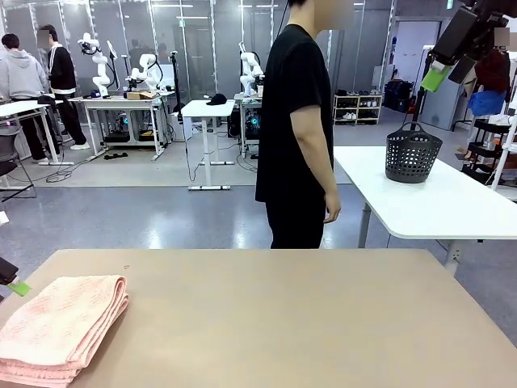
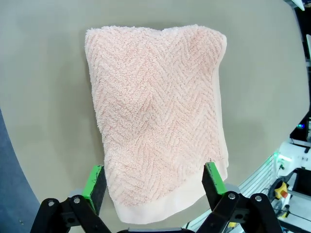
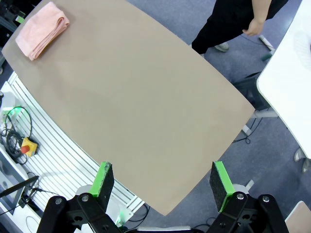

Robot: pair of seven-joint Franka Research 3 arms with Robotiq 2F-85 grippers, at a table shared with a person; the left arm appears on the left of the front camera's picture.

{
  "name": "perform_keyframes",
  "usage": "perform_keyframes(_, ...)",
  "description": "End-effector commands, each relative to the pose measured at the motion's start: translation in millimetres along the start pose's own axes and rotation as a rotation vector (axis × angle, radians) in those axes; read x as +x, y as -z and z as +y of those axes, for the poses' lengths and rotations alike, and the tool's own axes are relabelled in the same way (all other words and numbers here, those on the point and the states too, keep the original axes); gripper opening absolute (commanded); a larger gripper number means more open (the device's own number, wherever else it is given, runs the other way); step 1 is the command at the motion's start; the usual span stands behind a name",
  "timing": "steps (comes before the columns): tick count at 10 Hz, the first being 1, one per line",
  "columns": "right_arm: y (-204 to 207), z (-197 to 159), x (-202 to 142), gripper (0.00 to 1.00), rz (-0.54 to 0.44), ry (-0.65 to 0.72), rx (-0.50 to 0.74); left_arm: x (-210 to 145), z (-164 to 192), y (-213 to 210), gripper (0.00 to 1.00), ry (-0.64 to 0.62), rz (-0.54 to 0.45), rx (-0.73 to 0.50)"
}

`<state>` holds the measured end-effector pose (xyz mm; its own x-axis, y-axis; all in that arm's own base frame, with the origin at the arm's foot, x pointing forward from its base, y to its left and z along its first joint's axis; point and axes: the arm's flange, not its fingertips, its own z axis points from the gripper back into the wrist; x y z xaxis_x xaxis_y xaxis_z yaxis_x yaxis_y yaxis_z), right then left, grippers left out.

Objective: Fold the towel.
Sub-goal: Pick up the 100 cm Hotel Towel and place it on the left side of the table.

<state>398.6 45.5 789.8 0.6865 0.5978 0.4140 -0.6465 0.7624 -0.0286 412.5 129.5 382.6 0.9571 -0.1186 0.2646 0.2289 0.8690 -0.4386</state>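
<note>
Towel (image 1: 60, 330) lies folded on table (image 1: 283, 323) — person (image 1: 297, 129), basket (image 1: 413, 153) beyond.

A wide tan table (image 1: 283, 315) filled the foreground, its top smooth and matte. Beyond its far edge a person (image 1: 297, 129) in a black T-shirt and black trousers stood side-on, arms hanging down. To the right stood a white table (image 1: 452, 206) carrying a dark perforated basket (image 1: 413, 153) with its handle raised. Farther back on the shiny grey floor were more white desks (image 1: 206, 109), and a low shelf (image 1: 358, 107) held shoes against the back wall.
</note>
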Motion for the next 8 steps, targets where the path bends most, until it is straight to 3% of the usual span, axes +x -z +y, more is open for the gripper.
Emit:
perform_keyframes(1,-0.9,0.2,-0.5,1.00,0.007,0.002,-0.003,2.5,2.5,-0.7,1.00,0.013,0.000,0.008)
perform_keyframes(8,-0.9,0.2,-0.5,1.00,0.007,0.002,-0.003,2.5,2.5,-0.7,1.00,0.013,0.000,0.008)
